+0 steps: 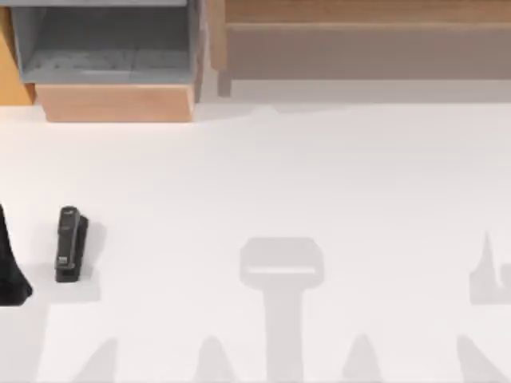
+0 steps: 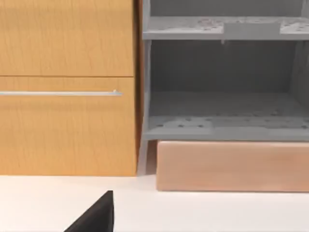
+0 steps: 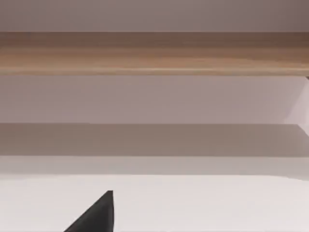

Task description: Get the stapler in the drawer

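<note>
One dark sliver of the left arm (image 1: 11, 267) is poking in at the table's (image 1: 319, 183) left edge, its fingers cut off, so their state cannot be told. Just beside it, the stapler (image 1: 70, 244) is lying flat on the table, well apart from the shut drawer (image 1: 112, 68) at the far left; the shelf unit (image 1: 359, 40) is sitting to its right.

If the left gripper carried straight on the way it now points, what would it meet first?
Probably the drawer: its light-wood front panel stands ahead across bare table, with the open grey shelf unit to its right. Depth is unclear.
</note>
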### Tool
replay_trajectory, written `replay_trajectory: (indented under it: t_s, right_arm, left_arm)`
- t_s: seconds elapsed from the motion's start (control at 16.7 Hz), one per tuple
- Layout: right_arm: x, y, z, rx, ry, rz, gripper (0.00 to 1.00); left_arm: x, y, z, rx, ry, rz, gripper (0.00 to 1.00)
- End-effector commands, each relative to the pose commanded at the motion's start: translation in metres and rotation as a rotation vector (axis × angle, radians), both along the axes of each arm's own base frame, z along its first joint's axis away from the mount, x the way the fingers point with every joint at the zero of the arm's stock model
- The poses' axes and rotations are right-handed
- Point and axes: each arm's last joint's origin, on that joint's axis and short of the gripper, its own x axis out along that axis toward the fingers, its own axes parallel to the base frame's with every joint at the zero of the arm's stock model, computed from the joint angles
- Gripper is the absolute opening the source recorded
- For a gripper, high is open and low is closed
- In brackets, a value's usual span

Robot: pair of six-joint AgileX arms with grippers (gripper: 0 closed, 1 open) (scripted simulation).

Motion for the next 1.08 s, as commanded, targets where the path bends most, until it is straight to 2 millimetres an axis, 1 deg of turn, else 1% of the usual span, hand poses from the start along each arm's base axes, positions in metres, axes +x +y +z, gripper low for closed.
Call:
replay_trajectory:
  t_s: [0.18, 0.3, 0.48, 0.6, 0.72, 0.84, 0.96, 1.08]
  right_arm:
    - [0.000, 0.000, 0.000, 0.000, 0.000, 0.000, 1.00]
    - [0.000, 0.000, 0.000, 0.000, 0.000, 0.000, 1.00]
    - [0.000, 0.000, 0.000, 0.000, 0.000, 0.000, 1.00]
    - [0.000, 0.000, 0.000, 0.000, 0.000, 0.000, 1.00]
    - [0.000, 0.000, 0.000, 0.000, 0.000, 0.000, 1.00]
    - [0.000, 0.000, 0.000, 0.000, 0.000, 0.000, 1.00]
    - [0.000, 0.000, 0.000, 0.000, 0.000, 0.000, 1.00]
    - [0.000, 0.000, 0.000, 0.000, 0.000, 0.000, 1.00]
  left_arm:
    - [0.000, 0.000, 0.001, 0.005, 0.002, -0.002, 1.00]
    - [0.002, 0.000, 0.006, 0.034, 0.008, -0.011, 1.00]
    - [0.010, 0.002, 0.022, 0.121, 0.018, -0.025, 1.00]
    - [0.021, 0.004, 0.037, 0.206, 0.020, -0.031, 1.00]
    - [0.037, 0.008, 0.054, 0.307, 0.019, -0.033, 1.00]
    - [0.059, 0.015, 0.070, 0.423, 0.013, -0.033, 1.00]
    - [0.086, 0.024, 0.083, 0.549, 0.006, -0.031, 1.00]
    - [0.119, 0.037, 0.091, 0.683, -0.002, -0.029, 1.00]
